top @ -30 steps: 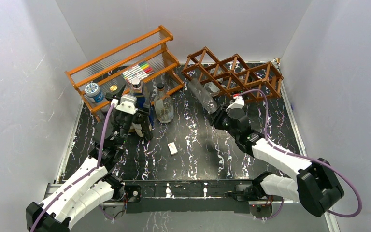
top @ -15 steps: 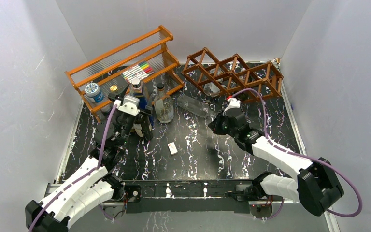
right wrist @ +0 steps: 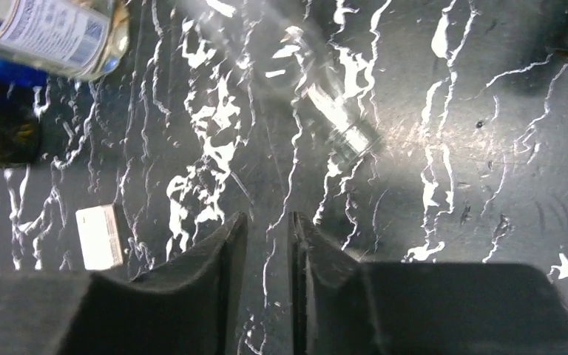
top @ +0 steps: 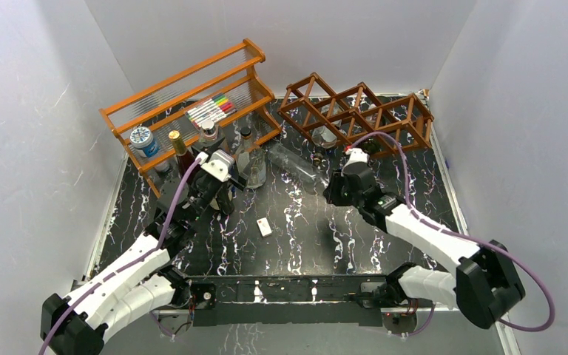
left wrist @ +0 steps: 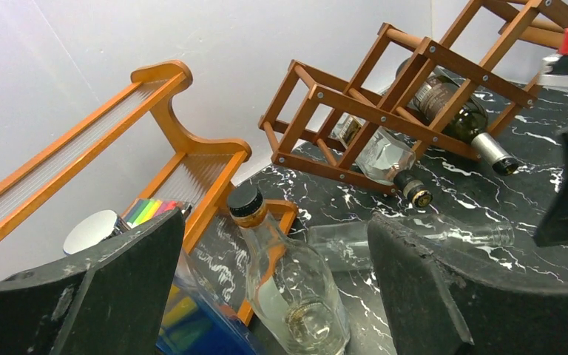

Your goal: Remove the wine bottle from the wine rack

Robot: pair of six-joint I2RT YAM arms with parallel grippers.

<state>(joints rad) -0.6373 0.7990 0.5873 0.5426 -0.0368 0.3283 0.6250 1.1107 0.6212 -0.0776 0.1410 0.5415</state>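
Observation:
The dark reddish-brown wine rack [top: 355, 111] stands at the back right; it also shows in the left wrist view [left wrist: 414, 74]. A clear wine bottle [top: 290, 159] lies on its side on the black marble table, in front of the rack and outside it. It also shows in the left wrist view [left wrist: 414, 237] and the right wrist view [right wrist: 296, 59]. My right gripper [top: 334, 195] [right wrist: 268, 222] hangs just short of its neck, jaws almost together and empty. My left gripper [top: 233, 185] [left wrist: 277, 229] is wide open and empty.
Two more bottles [left wrist: 384, 159] [left wrist: 458, 118] stay in the rack. A squat clear bottle [left wrist: 281, 288] stands just ahead of my left fingers. The orange shelf [top: 192, 96] holds markers [top: 211, 109] and a jar [top: 144, 140]. A small white box [top: 265, 227] lies mid-table.
My right gripper lowered the clear bottle from a tilt onto the table, let go of it and drew back slightly. My left arm swung right, uncovering a dark gold-capped bottle by the shelf.

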